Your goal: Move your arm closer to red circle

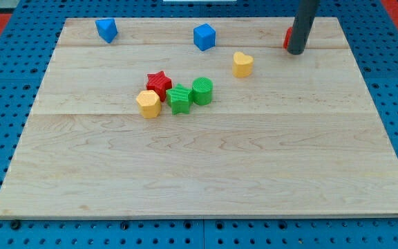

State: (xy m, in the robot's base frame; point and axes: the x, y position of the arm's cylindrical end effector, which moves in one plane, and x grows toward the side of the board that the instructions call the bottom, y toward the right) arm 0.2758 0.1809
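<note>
The red circle (288, 39) sits near the view's top right of the wooden board (206, 173), mostly hidden behind my rod; only a red sliver shows at the rod's left side. My tip (296, 51) rests on the board right against that block, just in front of it.
A yellow heart (242, 63) lies left of and below the tip. A blue cube (204, 36) and a blue block (106, 29) sit along the top. A red star (159, 82), yellow hexagon (148, 104), green star (179, 99) and green cylinder (202, 90) cluster at the middle.
</note>
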